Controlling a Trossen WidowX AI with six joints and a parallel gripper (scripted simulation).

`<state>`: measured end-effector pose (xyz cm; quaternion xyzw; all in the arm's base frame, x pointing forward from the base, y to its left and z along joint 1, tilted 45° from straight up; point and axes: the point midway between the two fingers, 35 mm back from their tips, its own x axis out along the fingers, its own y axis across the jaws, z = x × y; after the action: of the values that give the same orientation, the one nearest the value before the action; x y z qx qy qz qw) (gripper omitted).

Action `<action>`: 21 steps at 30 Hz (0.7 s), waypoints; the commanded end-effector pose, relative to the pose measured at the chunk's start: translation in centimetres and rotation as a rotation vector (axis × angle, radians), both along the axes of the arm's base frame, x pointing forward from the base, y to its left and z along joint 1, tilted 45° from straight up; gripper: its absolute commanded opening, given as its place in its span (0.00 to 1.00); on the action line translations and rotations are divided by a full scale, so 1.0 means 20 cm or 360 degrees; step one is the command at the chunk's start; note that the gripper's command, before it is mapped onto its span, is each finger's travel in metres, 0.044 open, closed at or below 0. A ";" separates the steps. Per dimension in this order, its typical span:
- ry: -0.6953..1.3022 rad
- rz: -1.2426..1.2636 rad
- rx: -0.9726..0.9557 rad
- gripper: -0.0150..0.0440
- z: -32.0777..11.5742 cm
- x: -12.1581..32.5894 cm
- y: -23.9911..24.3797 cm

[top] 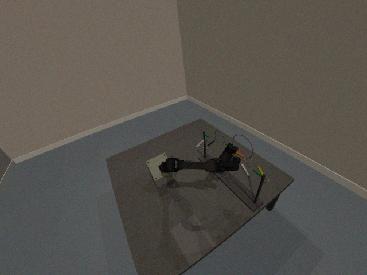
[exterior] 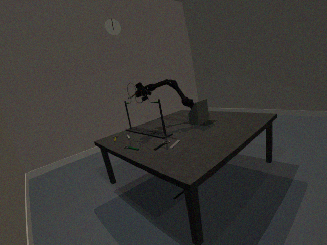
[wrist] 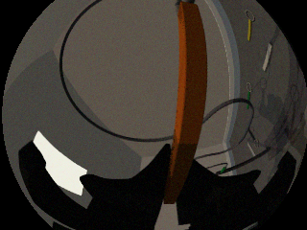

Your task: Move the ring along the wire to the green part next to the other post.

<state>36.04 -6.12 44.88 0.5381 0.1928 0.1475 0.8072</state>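
My gripper [top: 234, 151] [exterior: 137, 93] [wrist: 170, 148] is shut on the orange handle [top: 239, 154] [exterior: 134, 94] [wrist: 193, 72], high above the table. The ring [top: 251, 159] [exterior: 128, 97] is at the handle's far end, at the lower end of the wire's tall loop [top: 252, 145] [exterior: 127, 87] [wrist: 61, 62]. The wire appears to pass through it; contact is too small to tell. One green part [top: 257, 173] [exterior: 127, 102] is beside one post [top: 259, 189] [exterior: 127, 114], nearer the ring. The other green part [top: 207, 136] [exterior: 156, 101] is beside the other post [top: 204, 148] [exterior: 162, 117].
The wire's smaller loop [wrist: 252, 115] lies close to the gripper. On the table are a yellow-handled ring tool [top: 260, 170] [exterior: 115, 139] [wrist: 248, 30], a green-handled one [exterior: 134, 148], a black-handled one [exterior: 159, 145], a white bar [exterior: 174, 144] and a white piece [top: 245, 170] [exterior: 128, 136] [wrist: 268, 57].
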 end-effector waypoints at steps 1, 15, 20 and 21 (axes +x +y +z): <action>-0.0023 -0.0062 0.0106 0.00 0.05 0.02 0.03; -0.0030 -0.0094 0.0262 0.00 0.18 0.03 0.06; -0.0031 -0.0094 0.0226 0.00 0.19 0.03 0.07; -0.0031 -0.0094 0.0216 0.00 0.19 0.03 0.07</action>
<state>36.40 -4.71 48.71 0.6011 0.1573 0.1449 0.7700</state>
